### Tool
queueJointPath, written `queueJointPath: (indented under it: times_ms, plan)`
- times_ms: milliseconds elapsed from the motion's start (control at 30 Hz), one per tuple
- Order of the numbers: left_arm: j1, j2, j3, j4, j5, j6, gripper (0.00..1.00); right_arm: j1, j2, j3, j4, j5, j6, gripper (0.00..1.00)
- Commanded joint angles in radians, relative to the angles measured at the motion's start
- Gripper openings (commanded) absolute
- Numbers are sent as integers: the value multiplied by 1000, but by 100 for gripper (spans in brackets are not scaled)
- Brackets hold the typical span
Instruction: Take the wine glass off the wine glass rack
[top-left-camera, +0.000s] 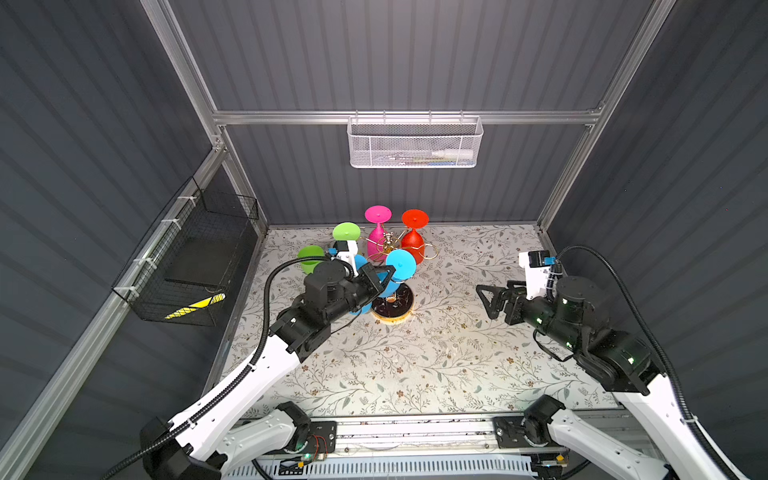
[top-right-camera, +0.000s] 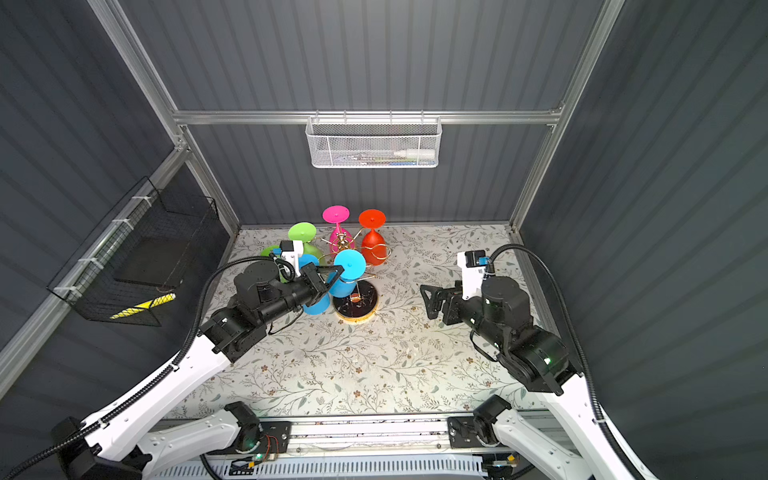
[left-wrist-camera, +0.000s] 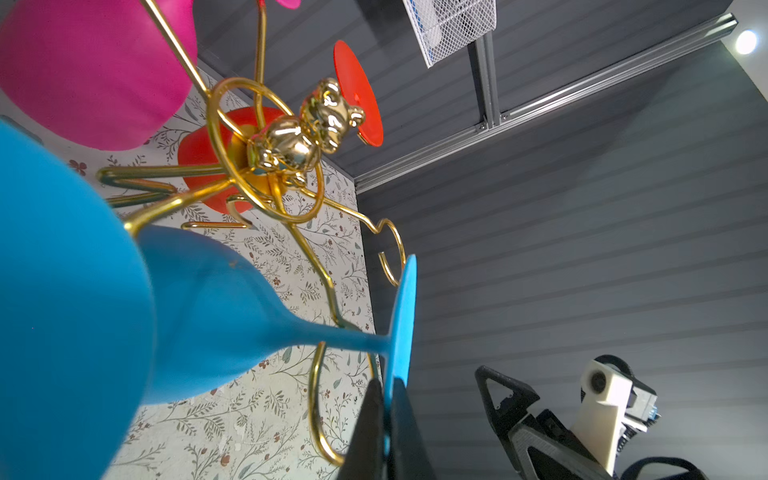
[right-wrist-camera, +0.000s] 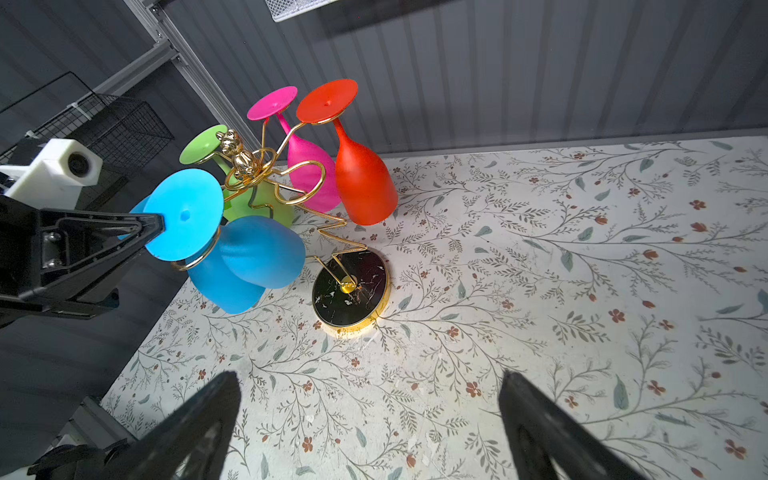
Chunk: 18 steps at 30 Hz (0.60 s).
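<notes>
The wine glass rack (top-left-camera: 392, 305) (top-right-camera: 356, 304) (right-wrist-camera: 351, 291), gold wire on a round black base, stands left of centre at the back in both top views. A blue wine glass (top-left-camera: 401, 264) (top-right-camera: 350, 264) (right-wrist-camera: 185, 214) hangs upside down on its near arm. My left gripper (top-left-camera: 388, 272) (top-right-camera: 338, 270) (left-wrist-camera: 386, 395) (right-wrist-camera: 160, 222) is shut on the rim of the glass's flat foot (left-wrist-camera: 401, 316). The stem runs beside the arm's gold ring (left-wrist-camera: 318, 399). My right gripper (top-left-camera: 484, 301) (top-right-camera: 428, 301) (right-wrist-camera: 370, 378) stands open and empty over the mat, well right of the rack.
A second blue glass (right-wrist-camera: 224, 286), a pink one (top-left-camera: 378, 214), a red one (top-left-camera: 414, 218) and two green ones (top-left-camera: 346, 231) also hang on the rack. A white mesh basket (top-left-camera: 415, 143) hangs on the back wall. A black wire basket (top-left-camera: 195, 266) is on the left wall.
</notes>
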<state>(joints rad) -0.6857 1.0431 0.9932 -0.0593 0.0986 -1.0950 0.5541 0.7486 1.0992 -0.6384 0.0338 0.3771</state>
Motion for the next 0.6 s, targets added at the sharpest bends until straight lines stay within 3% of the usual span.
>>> queueJointPath:
  times_ms: [0, 200, 567]
  plan:
    - [2, -14, -13, 33, -43, -11, 0, -3, -9, -10, -4, 19, -15, 99]
    - [2, -38, -37, 53, -98, -17, 0, -5, -9, -9, -7, 20, -17, 99]
    - [2, -6, -29, 110, -100, -22, 0, -7, -10, -7, -8, 23, -18, 99]
